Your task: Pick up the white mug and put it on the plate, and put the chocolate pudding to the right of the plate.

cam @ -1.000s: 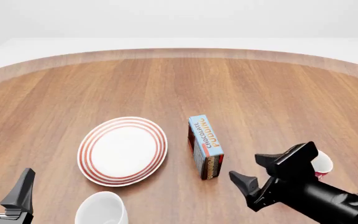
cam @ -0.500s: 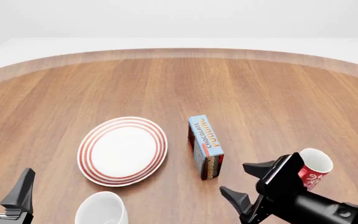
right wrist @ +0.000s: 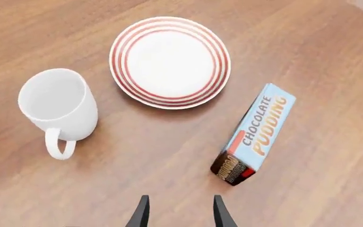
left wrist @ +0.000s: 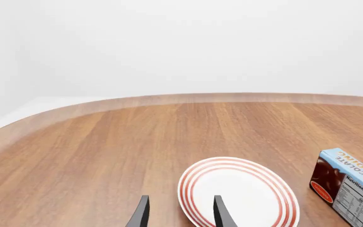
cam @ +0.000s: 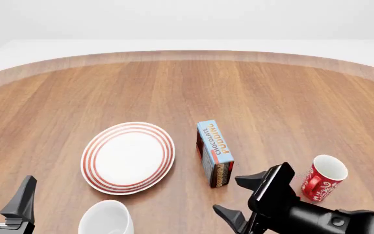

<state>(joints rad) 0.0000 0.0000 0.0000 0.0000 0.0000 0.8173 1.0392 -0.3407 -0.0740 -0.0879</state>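
Pudding first: chocolate pudding (cam: 214, 153) carton lies flat on the wood table (cam: 252, 92), blue lettered face up, just right of the plate (cam: 128, 157) w/ a strip of bare wood between, not touching. Right gripper (cam: 242, 200) sits near the carton's near end, slightly to its right; jaws apart, nothing between them. In the right wrist view the carton's brown end lies just ahead of the fingertips (right wrist: 143, 211) and off to one side, outside the gap. White mug (cam: 106, 218) stands upright at the near table edge, close in front of the plate, mouth up; plate has nothing on it. Left gripper (cam: 4, 197) is at the near-left corner, left of the mug, jaws apart & holding nothing; mug isn't between them. Red mug (cam: 322, 177) stands upright, right of the right gripper, apart from the pudding.
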